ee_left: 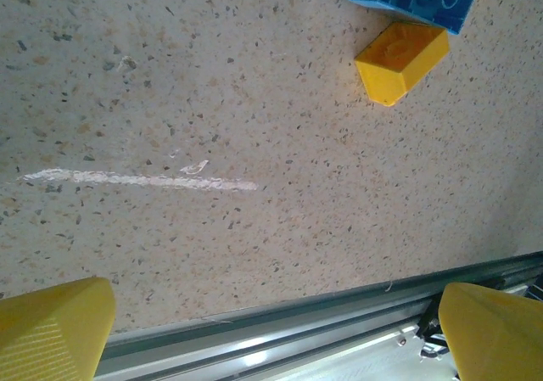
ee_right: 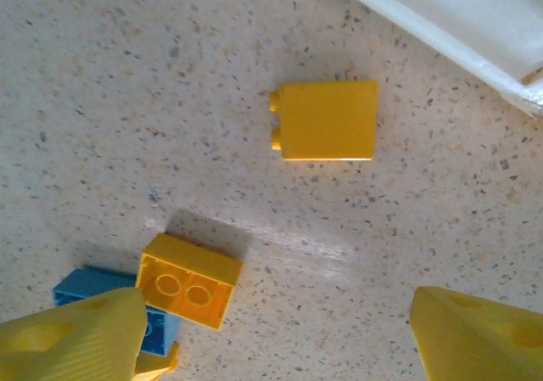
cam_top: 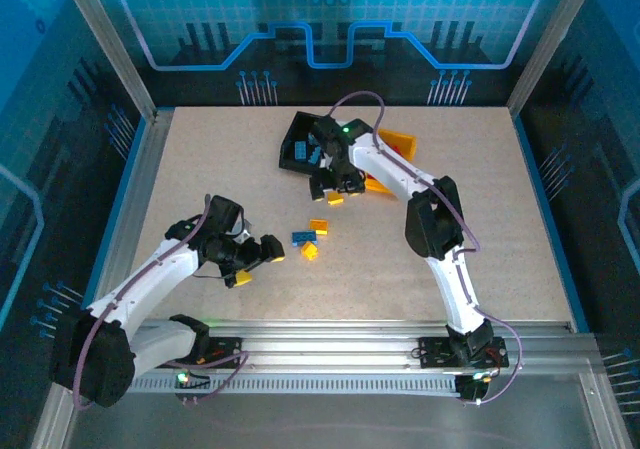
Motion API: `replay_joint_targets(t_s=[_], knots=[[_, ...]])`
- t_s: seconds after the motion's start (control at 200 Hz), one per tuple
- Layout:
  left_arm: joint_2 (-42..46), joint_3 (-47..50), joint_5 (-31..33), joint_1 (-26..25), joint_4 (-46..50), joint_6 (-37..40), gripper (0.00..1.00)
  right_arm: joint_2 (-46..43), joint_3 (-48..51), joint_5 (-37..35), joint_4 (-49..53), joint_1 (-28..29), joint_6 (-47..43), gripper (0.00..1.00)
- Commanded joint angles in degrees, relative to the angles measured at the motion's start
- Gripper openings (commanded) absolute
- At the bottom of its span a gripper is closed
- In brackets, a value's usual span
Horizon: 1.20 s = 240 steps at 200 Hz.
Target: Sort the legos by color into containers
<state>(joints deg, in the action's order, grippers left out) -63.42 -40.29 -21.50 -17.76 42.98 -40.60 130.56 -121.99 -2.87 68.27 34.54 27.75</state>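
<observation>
Top external camera: high behind both arm bases [cam_top: 200,351], angled down across the table [cam_top: 200,189]. Left wrist camera: close over the surface, facing past the left gripper [ee_left: 271,334]. Right wrist camera: equally close, past the right gripper [ee_right: 276,334]. All three share the blue brick [cam_top: 301,237] ahead of the left gripper.

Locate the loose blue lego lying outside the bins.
In the top view the blue lego lies near the centre, beside a yellow lego on its right and just right of the left claw.
</observation>
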Motion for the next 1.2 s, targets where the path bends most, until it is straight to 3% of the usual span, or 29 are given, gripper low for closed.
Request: replay_joint_targets(t_s=[0.0, 0.695, 0.99, 1.196], knots=[[1.75, 0.92, -1.53, 0.36, 0.78, -0.62, 0.99, 1.46, -0.31, -2.55, 0.64, -0.32, -0.03, 0.82], [2.83, 0.57, -0.48, 0.46, 5.67, 1.22, 0.99, 15.25, -10.44, -2.57, -0.41, -2.38, 1.0, 0.69], [0.54, -0.27, -0.82, 0.63, 4.87, 1.75, 0.99, 16.48, -11.95, -2.6, -0.53, -1.95, 1.45, 0.44], [-0.52, -0.26, -1.42, 0.71, 3.35, 1.38, 0.99, 13.59, -10.9, -2.52, 0.8, -1.59, 2.83, 0.4]])
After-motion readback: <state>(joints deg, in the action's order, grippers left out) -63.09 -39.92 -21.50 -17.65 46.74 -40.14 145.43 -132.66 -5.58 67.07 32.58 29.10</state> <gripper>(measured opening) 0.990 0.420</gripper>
